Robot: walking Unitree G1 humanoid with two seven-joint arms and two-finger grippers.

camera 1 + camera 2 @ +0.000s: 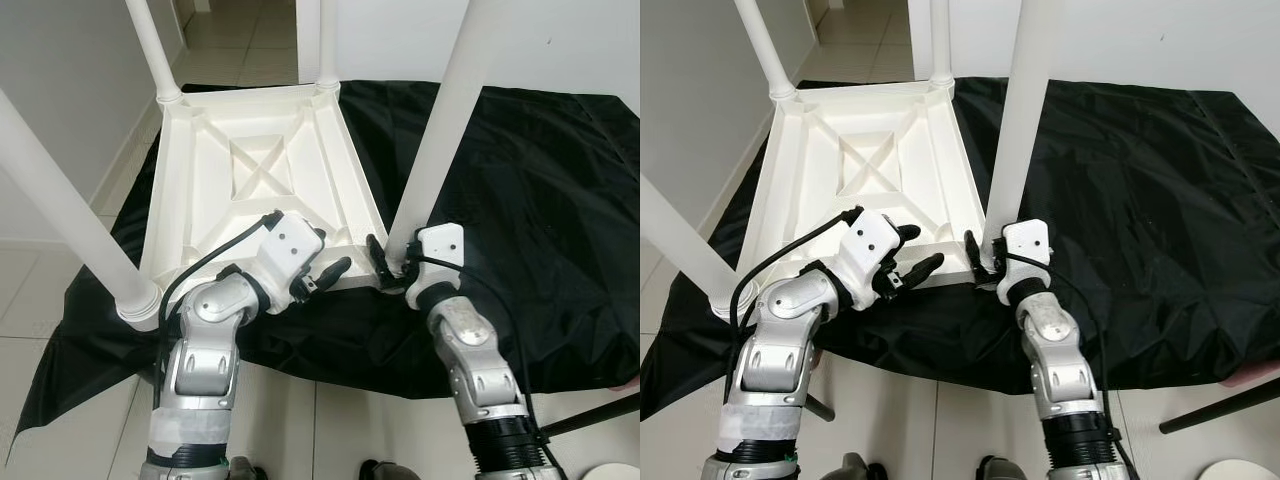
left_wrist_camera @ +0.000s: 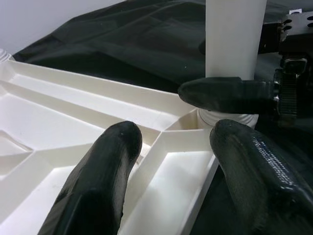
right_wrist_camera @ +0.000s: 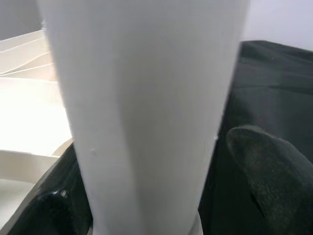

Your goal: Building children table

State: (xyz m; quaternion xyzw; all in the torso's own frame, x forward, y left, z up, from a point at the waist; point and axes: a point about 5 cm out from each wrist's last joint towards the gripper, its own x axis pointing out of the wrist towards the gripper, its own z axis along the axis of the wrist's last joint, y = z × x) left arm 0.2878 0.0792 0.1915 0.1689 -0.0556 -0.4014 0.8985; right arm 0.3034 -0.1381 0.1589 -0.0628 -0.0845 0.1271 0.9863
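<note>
White plastic tabletop (image 1: 250,170) lies upside down at centre frame; the right gripper (image 1: 392,262) holds its open fingers around the round white leg (image 1: 430,150) near its socket. Left gripper (image 1: 318,272), fingers spread, should steady the frame while that leg stays upright and seats fully.

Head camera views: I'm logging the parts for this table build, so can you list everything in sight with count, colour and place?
Tabletop: one, white, upside down on the black sheet, ribbed underside facing up.
Table legs: four, white, standing up from the tabletop's corners; the near right one sits between the right gripper's fingers.
Sheet: one, black, spread over a raised work table, under the tabletop.
Floor tiles: pale, around the sheet.
Dark rod: one, a leg of the work table, standing at the right edge.
Left gripper: black fingers open, over the tabletop's near edge.
Right gripper: black fingers around the base of the near right leg.
</note>
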